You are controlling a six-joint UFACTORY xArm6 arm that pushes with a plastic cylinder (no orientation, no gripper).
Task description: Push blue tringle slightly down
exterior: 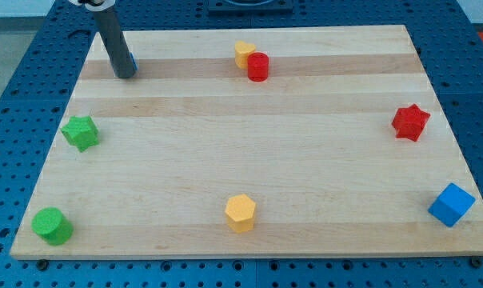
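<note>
- Beside my tip, on its right: blue triangle, mostly hidden by the rod, seemingly touching.
- Gripper: none fitted; no grasp state to report.
- Progress: push apparently unfinished, judging by the block near the counter top edge.

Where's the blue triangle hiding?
It's at the view's top left of the board, almost hidden behind my tip; only a blue sliver shows, well above the green star.

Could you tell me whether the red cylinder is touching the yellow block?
Yes, the red cylinder sits right against the yellow block near the view's top.
</note>
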